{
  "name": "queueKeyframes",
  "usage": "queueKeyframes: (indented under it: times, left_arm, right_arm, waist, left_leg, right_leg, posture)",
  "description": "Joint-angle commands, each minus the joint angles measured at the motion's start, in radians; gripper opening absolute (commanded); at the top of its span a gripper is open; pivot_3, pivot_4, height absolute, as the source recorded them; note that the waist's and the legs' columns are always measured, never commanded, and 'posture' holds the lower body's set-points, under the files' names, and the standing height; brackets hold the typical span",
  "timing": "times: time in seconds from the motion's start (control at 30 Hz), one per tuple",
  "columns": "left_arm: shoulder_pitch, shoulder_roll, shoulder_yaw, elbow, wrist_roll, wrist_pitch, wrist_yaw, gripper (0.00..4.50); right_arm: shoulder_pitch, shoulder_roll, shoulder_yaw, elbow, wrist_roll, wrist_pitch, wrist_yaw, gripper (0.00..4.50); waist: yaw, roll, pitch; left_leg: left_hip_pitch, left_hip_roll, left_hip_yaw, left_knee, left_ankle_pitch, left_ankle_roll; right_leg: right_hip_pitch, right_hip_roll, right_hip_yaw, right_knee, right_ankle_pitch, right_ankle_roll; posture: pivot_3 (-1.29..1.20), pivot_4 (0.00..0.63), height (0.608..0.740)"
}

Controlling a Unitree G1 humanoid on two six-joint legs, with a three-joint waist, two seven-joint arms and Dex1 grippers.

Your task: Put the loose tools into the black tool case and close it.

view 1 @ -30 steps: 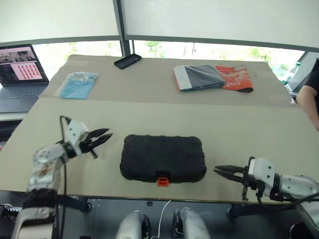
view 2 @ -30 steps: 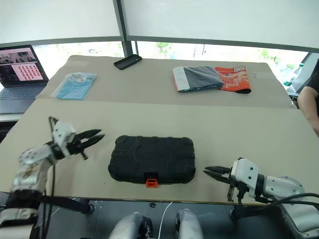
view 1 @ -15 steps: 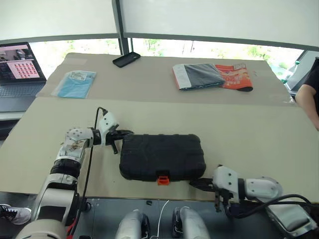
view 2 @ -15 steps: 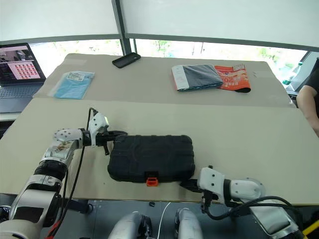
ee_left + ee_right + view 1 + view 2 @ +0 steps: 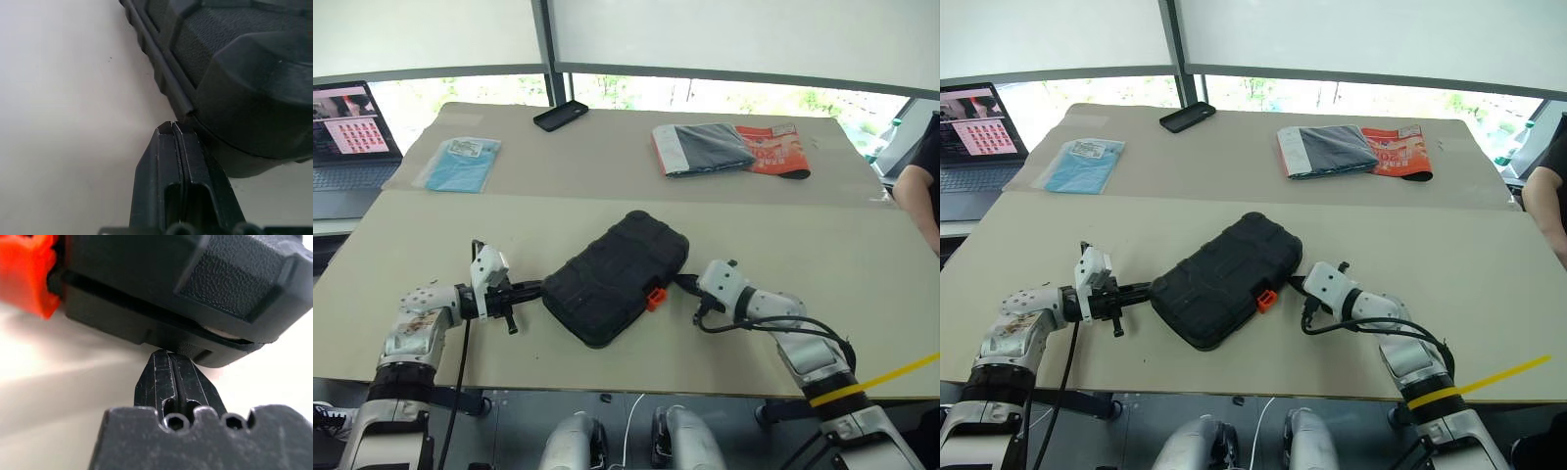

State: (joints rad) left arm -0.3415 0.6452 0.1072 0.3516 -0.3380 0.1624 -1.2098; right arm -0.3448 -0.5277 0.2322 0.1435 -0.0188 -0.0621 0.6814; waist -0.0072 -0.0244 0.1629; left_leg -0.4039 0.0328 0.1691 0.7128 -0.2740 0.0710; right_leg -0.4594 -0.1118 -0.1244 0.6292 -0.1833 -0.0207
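The black tool case (image 5: 617, 277) lies shut and diagonal on the beige table (image 5: 783, 245), its orange latch (image 5: 655, 296) facing my right arm. My left gripper (image 5: 536, 288) is shut, its tips against the case's near left corner; the left wrist view has the tips (image 5: 172, 126) at the case's rim (image 5: 234, 58). My right gripper (image 5: 683, 285) is shut, its tips pressed to the case's latch side just beyond the latch; in the right wrist view they (image 5: 164, 354) touch the lower shell next to the orange latch (image 5: 27, 274). The loose tools are out of view.
At the table's far side lie a black phone (image 5: 560, 117), a blue packet (image 5: 462, 164), a folded grey cloth (image 5: 705, 150) and an orange booklet (image 5: 773, 149). A laptop (image 5: 352, 137) stands at the left. A person's arm (image 5: 913, 196) shows at the right edge.
The case has swung from square to diagonal, its right end turned away from me. My right gripper moved forward and leftward along its latch side. My left gripper drew back and lower.
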Motion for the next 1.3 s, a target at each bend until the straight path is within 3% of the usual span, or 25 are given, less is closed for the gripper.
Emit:
queueKeyframes:
  times: [0.03,0.2,0.47,0.6,0.87,1.3]
  left_arm:
    - [-0.032,0.028,0.063,-0.074,-0.042,0.051,0.059,0.06]
    - [-0.148,0.021,0.005,-0.255,-0.150,0.220,0.008,0.06]
    - [-0.272,-0.102,-0.273,-0.263,0.006,0.286,0.077,0.06]
    - [-0.305,-0.101,-0.409,-0.191,0.117,0.330,0.062,0.06]
    - [-0.294,-0.148,-0.446,-0.170,0.136,0.366,0.079,0.06]
    - [-0.256,-0.127,-0.424,-0.211,0.129,0.408,0.090,0.06]
  right_arm:
    - [-0.007,-0.019,-0.033,-0.014,0.023,-0.048,0.045,0.00]
    - [0.105,-0.072,-0.102,-0.121,0.118,-0.010,0.122,0.00]
    - [0.246,-0.066,-0.130,-0.283,0.195,0.102,0.131,0.00]
    - [0.268,-0.033,-0.115,-0.343,0.192,0.136,0.105,0.00]
    - [0.237,0.024,-0.062,-0.350,0.176,0.167,0.096,0.00]
    - [0.170,0.084,-0.045,-0.357,0.199,0.153,0.105,0.00]
  waist:
    - [-0.003,0.000,0.000]
    - [0.014,0.000,0.000]
    - [0.007,0.001,0.000]
    - [0.010,0.003,-0.002]
    - [0.016,0.005,-0.005]
    - [0.010,0.006,-0.009]
  left_leg:
    - [0.000,0.000,0.000,0.000,0.000,0.000]
    - [-0.001,0.000,-0.001,0.000,0.000,0.000]
    - [0.004,-0.001,0.001,0.000,0.000,-0.001]
    - [0.005,-0.001,0.000,0.000,0.001,-0.002]
    - [0.006,0.000,-0.001,0.000,0.000,0.000]
    - [0.007,0.000,-0.001,-0.001,0.000,0.000]
  right_leg:
    - [0.000,0.000,0.000,0.000,0.000,0.000]
    - [0.001,0.001,-0.001,0.000,0.000,0.000]
    - [0.003,0.004,0.002,0.000,0.000,0.001]
    - [0.004,0.005,0.002,0.000,0.000,0.001]
    - [0.005,0.004,0.003,0.000,0.000,0.001]
    - [0.005,0.004,0.003,0.000,0.000,0.001]
  posture:
    - [0.00,0.150,0.740]
    - [0.00,0.150,0.740]
    - [0.00,0.150,0.740]
    - [0.00,0.150,0.740]
    - [0.00,0.150,0.740]
    - [0.00,0.150,0.740]
